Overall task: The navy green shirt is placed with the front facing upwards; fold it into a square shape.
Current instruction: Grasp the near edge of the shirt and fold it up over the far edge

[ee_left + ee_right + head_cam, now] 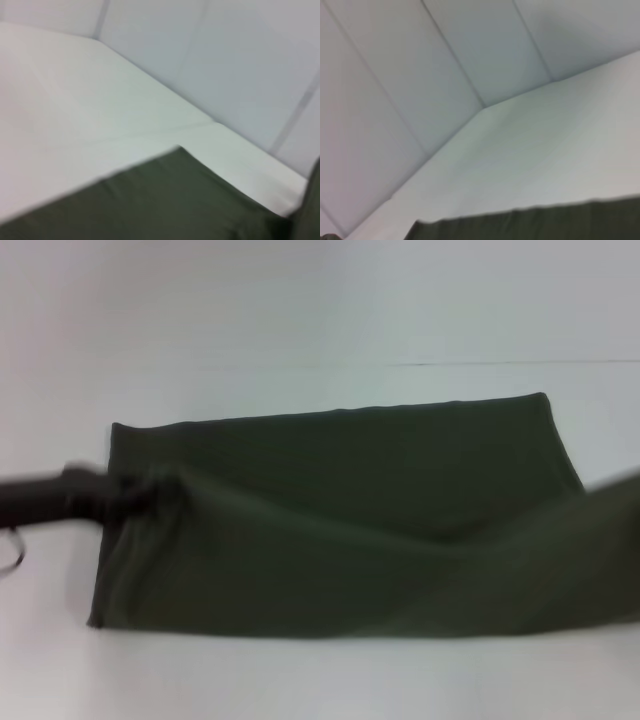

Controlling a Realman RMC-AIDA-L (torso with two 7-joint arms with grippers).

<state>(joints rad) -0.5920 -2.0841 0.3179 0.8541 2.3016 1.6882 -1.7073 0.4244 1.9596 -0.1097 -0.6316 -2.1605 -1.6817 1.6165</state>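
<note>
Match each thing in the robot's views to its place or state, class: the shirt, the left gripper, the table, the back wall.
1 navy green shirt
2 left gripper
3 table
4 back wall

a at the shirt's left edge, where the cloth bunches
b pale panels behind the table
c white, under the shirt
d folded into a wide band

1-d, 2-a, 3-c, 4-b

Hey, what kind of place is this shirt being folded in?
Probably a lab or test booth, not a home: a bare white table, plain white panel walls, and only the green shirt held by the left gripper.
</note>
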